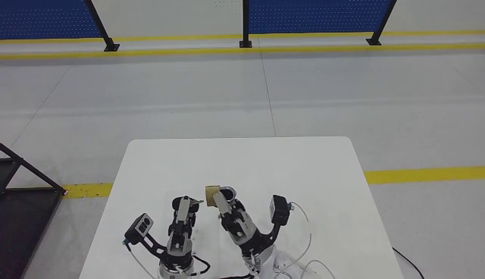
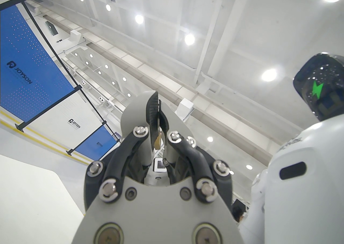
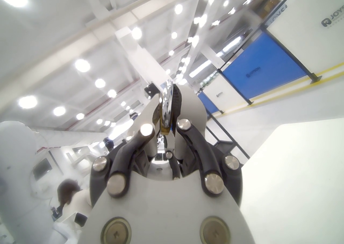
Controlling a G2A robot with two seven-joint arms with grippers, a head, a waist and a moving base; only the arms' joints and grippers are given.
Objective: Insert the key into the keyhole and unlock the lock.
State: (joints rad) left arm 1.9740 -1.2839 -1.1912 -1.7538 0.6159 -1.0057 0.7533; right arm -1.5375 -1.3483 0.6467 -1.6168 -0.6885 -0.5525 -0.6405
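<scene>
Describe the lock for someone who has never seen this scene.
At the near edge of the white table two robot arms stand. The lock is in the right gripper, between the arms. It is the only brass-yellow block there; the key in the left gripper is a thin strip.

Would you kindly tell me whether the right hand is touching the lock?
Touching. The right wrist view shows the right hand clamped on the lock from both sides, with no gap.

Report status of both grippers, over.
Left gripper shut on thin brass-coloured key. Right gripper shut on brass-and-silver metal lock. Nothing seen between them.
</scene>
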